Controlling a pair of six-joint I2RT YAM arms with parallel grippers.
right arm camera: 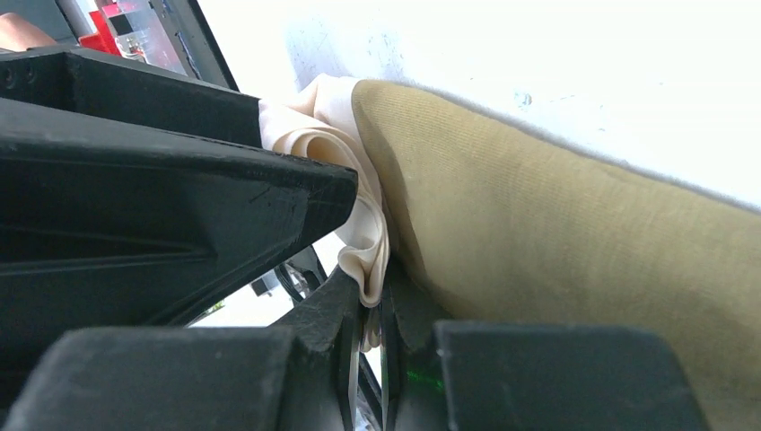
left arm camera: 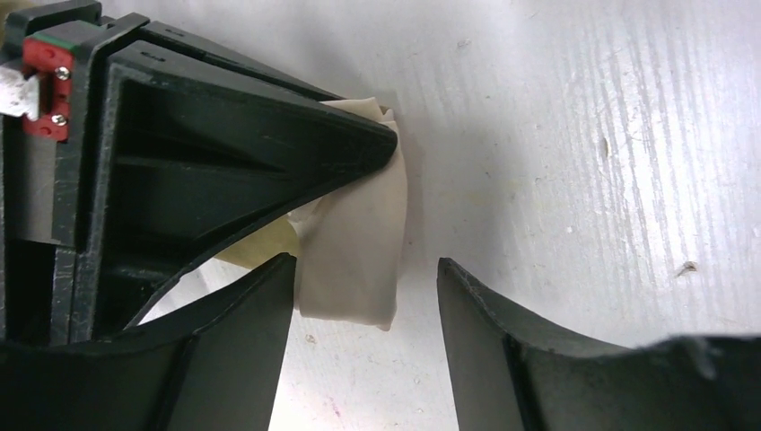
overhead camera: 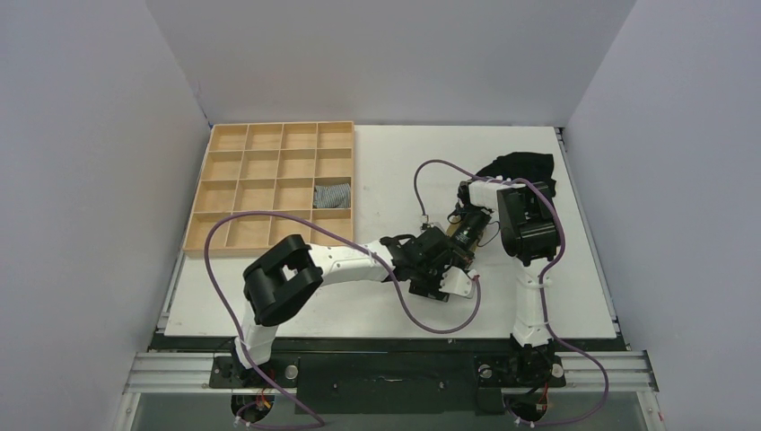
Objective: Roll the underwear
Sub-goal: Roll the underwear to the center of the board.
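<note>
The underwear shows in the right wrist view as a bulging olive-khaki roll (right arm camera: 538, 233) with a cream-white panel (right arm camera: 363, 242) folded along its edge. My right gripper (right arm camera: 375, 301) is shut on that cream fold. In the left wrist view the cream flap (left arm camera: 354, 242) hangs down from the right gripper's dark finger (left arm camera: 269, 153) onto the white table. My left gripper (left arm camera: 366, 269) is open around the flap's lower end, which touches the left finger and stands apart from the right one. In the top view both grippers (overhead camera: 449, 251) meet at mid-table and hide the garment.
A wooden compartment tray (overhead camera: 199, 193) sits at the back left, with a small striped cloth roll (overhead camera: 332, 195) in one cell. A black garment (overhead camera: 520, 166) lies at the back right, just behind the right arm (overhead camera: 528, 224). Purple cables loop over both arms.
</note>
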